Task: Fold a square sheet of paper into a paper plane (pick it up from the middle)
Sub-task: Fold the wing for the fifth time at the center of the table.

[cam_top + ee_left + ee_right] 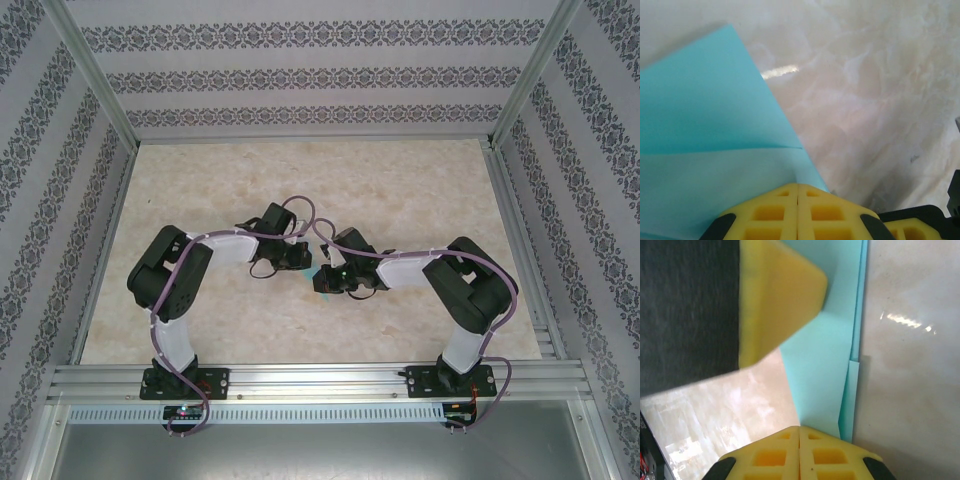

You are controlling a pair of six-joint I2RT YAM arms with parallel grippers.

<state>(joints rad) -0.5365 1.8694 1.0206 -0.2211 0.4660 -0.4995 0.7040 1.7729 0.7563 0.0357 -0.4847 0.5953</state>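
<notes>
**A:** Both arms are nose to nose in the middle of the tabletop (420, 190), with the square sheet of paper (318, 271) a turquoise sliver between them.

**B:** From the left wrist, the left pincer (798, 202) has its yellow tips pressed together. The sheet comes right up to them and spreads away to the left, with one folded layer over another.

**A:** Same at the right pincer (799, 442): tips together, touching the paper's near end. From there the folded strip runs straight away, long axis in line with the pincer.

**B:** And at the far end of that strip sits a yellow finger (780, 300) of the left pincer.

**A:** So there's one pincer at each end of the long axis, and neither arm is nearer. Both are right on it.

**B:** Nipped between the tips, or pressed flat under them?

**A:** I can't tell. The paper meets the tips, and the contact itself is hidden.

**B:** I'd say the next fold or crease runs along that line between them.
</notes>
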